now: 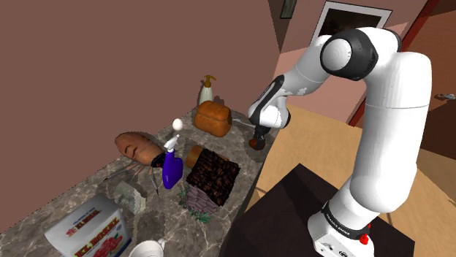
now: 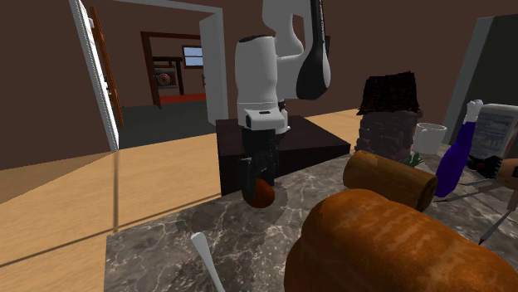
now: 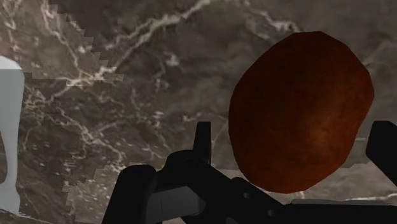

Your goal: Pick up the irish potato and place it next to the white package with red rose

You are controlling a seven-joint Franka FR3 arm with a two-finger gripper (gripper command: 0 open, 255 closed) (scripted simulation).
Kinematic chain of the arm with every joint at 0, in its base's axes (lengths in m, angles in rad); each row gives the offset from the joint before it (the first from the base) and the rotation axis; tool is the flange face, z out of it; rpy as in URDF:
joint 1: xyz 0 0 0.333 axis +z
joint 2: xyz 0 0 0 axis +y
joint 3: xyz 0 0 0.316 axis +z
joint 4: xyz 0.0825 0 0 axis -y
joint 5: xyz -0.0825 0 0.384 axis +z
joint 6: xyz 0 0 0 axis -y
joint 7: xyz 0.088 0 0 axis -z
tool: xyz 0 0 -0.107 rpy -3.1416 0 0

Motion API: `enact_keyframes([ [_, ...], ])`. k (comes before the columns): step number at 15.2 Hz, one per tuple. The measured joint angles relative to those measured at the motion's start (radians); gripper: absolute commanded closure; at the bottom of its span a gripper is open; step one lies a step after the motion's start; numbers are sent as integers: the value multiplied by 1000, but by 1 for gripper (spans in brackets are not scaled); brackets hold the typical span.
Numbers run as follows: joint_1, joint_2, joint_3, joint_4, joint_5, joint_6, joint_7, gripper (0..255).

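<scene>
The reddish-brown potato [image 1: 255, 144] rests on the marble counter [image 1: 241, 157] near its edge by the stand, with my gripper [image 1: 257, 136] open around it. In the second exterior view the potato [image 2: 262, 193] rests under the black gripper [image 2: 256, 176], casting a shadow on the counter. Seen from the wrist, the potato [image 3: 299, 111] sits between the two fingers of the gripper [image 3: 292, 137]. The white package with red print [image 1: 91, 230] lies at the far end of the counter, at the shoulder view's lower left, well away from the gripper; it also appears as the white package [image 2: 501, 126].
Between the gripper and the package lie a bread loaf [image 1: 213, 117], a soap dispenser [image 1: 207, 90], a blue spray bottle [image 1: 172, 169], a dark brown slab [image 1: 213, 176], a grey rock [image 1: 130, 196] and a white cup [image 1: 150, 250]. A white utensil [image 2: 203, 255] lies near the gripper.
</scene>
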Motion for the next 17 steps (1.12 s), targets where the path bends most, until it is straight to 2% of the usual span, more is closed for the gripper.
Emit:
enact_keyframes([
  [6,-6,9,7,5,7,5,-6,0],
  [7,-6,9,7,5,7,5,-6,255],
  [17,-7,9,7,5,7,5,-6,255],
])
